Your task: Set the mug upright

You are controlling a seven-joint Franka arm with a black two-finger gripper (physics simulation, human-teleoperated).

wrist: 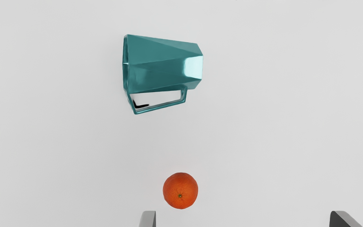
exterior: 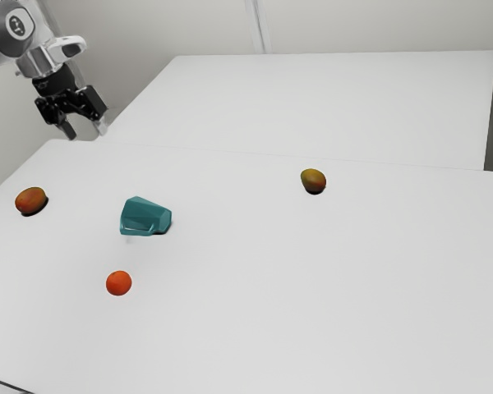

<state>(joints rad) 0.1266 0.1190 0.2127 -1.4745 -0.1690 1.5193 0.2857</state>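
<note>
A teal faceted mug [exterior: 145, 217] lies on its side on the white table. In the wrist view the mug [wrist: 162, 66] has its mouth facing one way, its narrower base the other, and its angular handle out to the side facing the orange fruit. Up at the exterior view's upper left, my gripper [exterior: 87, 131] hangs high above the table, well away from the mug. The gripper [wrist: 243, 217] is open in the wrist view, its two fingertips far apart and nothing held between them.
A small orange fruit [exterior: 118, 283] rests near the mug; the same orange [wrist: 180, 190] lies between the mug and my fingertips in the wrist view. One mango [exterior: 31, 200] sits at the exterior view's left, another mango [exterior: 313, 180] toward its right, on the white table [exterior: 329, 295].
</note>
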